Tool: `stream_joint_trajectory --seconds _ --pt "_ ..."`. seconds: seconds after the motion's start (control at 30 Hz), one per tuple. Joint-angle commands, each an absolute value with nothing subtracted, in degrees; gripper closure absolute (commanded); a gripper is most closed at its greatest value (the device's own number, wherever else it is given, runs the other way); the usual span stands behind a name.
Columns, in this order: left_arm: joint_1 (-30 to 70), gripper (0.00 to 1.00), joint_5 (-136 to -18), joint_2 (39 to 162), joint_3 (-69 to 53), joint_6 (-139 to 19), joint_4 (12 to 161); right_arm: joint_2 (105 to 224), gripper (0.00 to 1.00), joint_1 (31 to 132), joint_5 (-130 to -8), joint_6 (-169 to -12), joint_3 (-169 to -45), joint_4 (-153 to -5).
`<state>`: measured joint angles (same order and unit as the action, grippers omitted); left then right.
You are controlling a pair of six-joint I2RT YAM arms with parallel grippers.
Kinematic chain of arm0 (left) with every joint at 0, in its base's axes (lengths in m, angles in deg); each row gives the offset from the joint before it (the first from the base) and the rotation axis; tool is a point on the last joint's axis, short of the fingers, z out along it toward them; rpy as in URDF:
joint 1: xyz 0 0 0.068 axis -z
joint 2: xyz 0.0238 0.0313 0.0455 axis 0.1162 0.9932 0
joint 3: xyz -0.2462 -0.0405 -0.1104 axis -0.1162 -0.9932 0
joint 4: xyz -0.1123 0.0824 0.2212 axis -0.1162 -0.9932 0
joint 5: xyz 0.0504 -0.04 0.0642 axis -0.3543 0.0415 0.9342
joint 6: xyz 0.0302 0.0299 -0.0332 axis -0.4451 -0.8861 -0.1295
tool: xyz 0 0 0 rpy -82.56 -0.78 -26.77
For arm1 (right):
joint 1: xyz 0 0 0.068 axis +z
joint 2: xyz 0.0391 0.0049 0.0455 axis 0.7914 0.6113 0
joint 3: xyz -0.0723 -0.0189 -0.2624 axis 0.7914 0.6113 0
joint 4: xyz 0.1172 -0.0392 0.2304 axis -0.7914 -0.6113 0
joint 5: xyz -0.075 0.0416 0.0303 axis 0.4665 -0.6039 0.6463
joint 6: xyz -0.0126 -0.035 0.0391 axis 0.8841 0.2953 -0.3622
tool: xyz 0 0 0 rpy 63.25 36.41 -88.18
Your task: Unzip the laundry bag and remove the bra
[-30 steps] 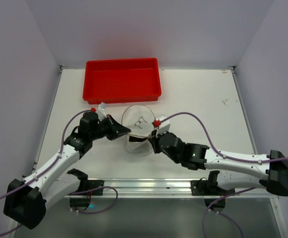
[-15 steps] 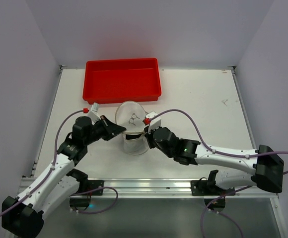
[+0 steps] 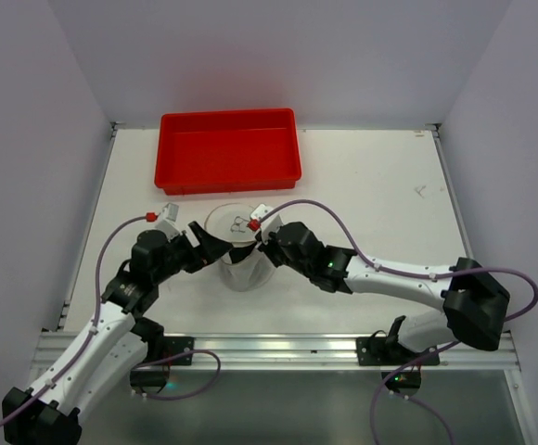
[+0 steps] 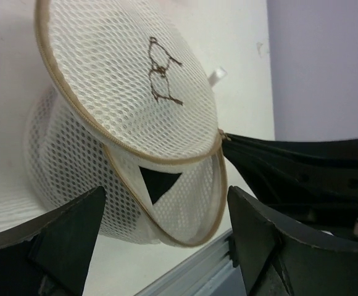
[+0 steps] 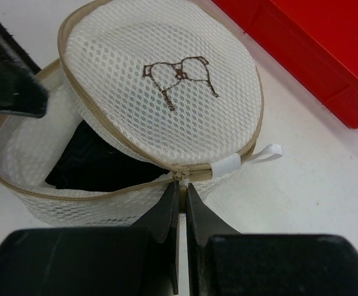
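Observation:
The laundry bag (image 3: 238,264) is a white mesh pod; its round lid (image 5: 160,92), with a small brown mark, is raised on the side unzipped around much of the rim. The black bra (image 5: 95,161) lies inside and shows through the gap (image 4: 157,184). My right gripper (image 5: 180,188) is shut on the zipper pull (image 5: 179,175), close to the white loop tab (image 5: 262,154). My left gripper (image 4: 165,206) is open, its fingers (image 4: 68,237) either side of the bag's near rim without touching it. From above, the left gripper (image 3: 209,246) and right gripper (image 3: 254,241) flank the bag.
A red plastic tray (image 3: 227,148) stands behind the bag, near the table's back edge. A metal rail (image 3: 278,348) runs along the near edge between the arm bases. Purple cables (image 3: 380,269) trail from both wrists.
My left gripper has opened and let go of the bag. Bag and both grippers have shifted left, with the right gripper still shut on the zipper pull.

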<state>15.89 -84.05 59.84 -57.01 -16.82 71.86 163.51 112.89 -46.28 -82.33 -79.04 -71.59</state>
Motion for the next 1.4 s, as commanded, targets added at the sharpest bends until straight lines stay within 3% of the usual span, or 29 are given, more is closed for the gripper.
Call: stream_joint_trajectory --seconds 0.0,0.5,1.1,1.2,1.37 --pt "15.6 0.16 -78.5 62.2 -52.6 -21.5 68.1 161.9 0.98 113.0 -49.5 -79.5 -79.1 -68.8" --pt "15.6 0.16 -66.2 67.3 -46.3 -24.4 66.6 158.6 0.97 113.0 -49.4 -76.3 -76.6 -69.8" --pt "15.5 0.24 -69.1 74.9 -43.7 -26.6 68.3 157.6 0.96 113.0 -50.8 -77.6 -75.7 -68.7" --pt "15.5 0.27 -69.2 75.9 -43.7 -26.6 68.8 157.6 0.96 113.0 -50.8 -77.7 -75.6 -68.8" --pt "15.5 0.43 -70.7 77.0 -44.0 -26.2 71.4 158.1 0.96 113.0 -50.9 -77.9 -75.7 -68.7"
